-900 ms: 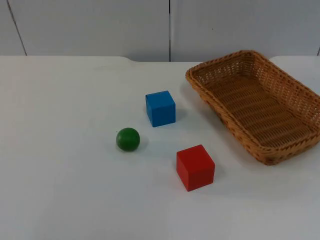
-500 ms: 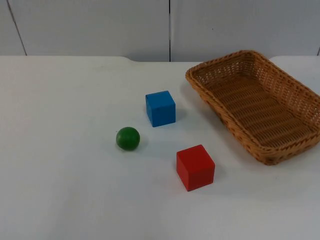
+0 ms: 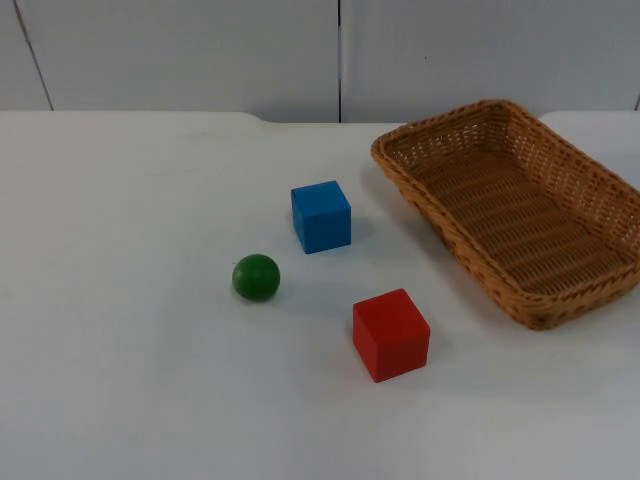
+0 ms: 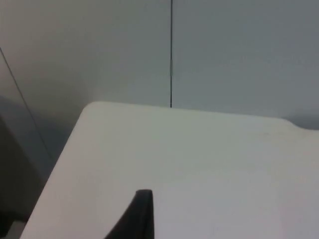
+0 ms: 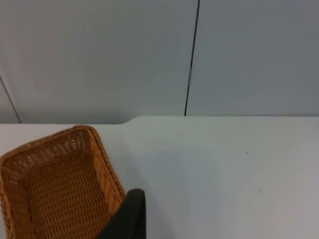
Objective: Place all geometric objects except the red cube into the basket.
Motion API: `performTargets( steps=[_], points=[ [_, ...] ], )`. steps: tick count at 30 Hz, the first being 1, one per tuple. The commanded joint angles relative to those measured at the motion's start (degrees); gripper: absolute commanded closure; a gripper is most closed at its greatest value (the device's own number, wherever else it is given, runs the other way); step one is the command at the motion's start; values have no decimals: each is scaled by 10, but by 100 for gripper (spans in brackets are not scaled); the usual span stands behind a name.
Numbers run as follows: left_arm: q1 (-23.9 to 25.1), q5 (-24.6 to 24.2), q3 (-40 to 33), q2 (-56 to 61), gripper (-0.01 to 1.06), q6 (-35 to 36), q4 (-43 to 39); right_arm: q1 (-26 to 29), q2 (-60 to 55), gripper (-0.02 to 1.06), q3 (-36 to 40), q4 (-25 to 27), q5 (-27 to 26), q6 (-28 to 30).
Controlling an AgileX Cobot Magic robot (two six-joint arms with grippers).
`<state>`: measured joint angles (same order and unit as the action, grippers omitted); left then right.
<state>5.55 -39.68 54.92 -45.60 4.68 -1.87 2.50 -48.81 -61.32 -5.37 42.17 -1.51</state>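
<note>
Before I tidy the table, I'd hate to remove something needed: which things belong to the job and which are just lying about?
For the job:
blue cube
green ball
wicker basket

Not to be moved:
red cube

No visible change, blocks, ball, basket all unmoved
</note>
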Motion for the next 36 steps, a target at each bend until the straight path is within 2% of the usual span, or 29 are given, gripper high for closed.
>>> performTargets(
  steps=[1,8,15,19,23,24,26,28,29,31,33,36],
  points=[
    [-2,10,8,-23,0,-4,-5,1,-19,2,-19,-5,-8,9],
    [-2,31,8,-53,0,-4,-5,1,-27,2,-26,-8,-23,9],
    [-2,44,8,-58,0,-3,8,1,-27,2,-26,-6,-11,9],
    [-24,44,8,-90,0,-21,29,1,-27,2,-26,-6,-9,9],
    [-137,44,8,-197,0,-125,55,1,-27,2,-26,-6,-9,10],
    [-137,44,8,-197,0,-125,55,1,-27,2,-26,-6,-9,10],
    [-182,61,8,-261,0,-162,55,1,-27,2,-26,-6,-7,10],
    [-217,98,8,-320,0,-195,55,1,-27,2,-26,-6,-3,11],
    [-217,98,8,-320,0,-195,55,1,-27,2,-26,-6,-3,11],
    [-241,155,12,-388,0,-210,55,1,-27,2,-26,-6,6,30],
    [-251,183,24,-440,0,-214,55,1,-27,2,-26,-6,12,40],
    [-263,189,44,-481,0,-249,55,1,-27,2,-26,-6,14,40]
  ],
)
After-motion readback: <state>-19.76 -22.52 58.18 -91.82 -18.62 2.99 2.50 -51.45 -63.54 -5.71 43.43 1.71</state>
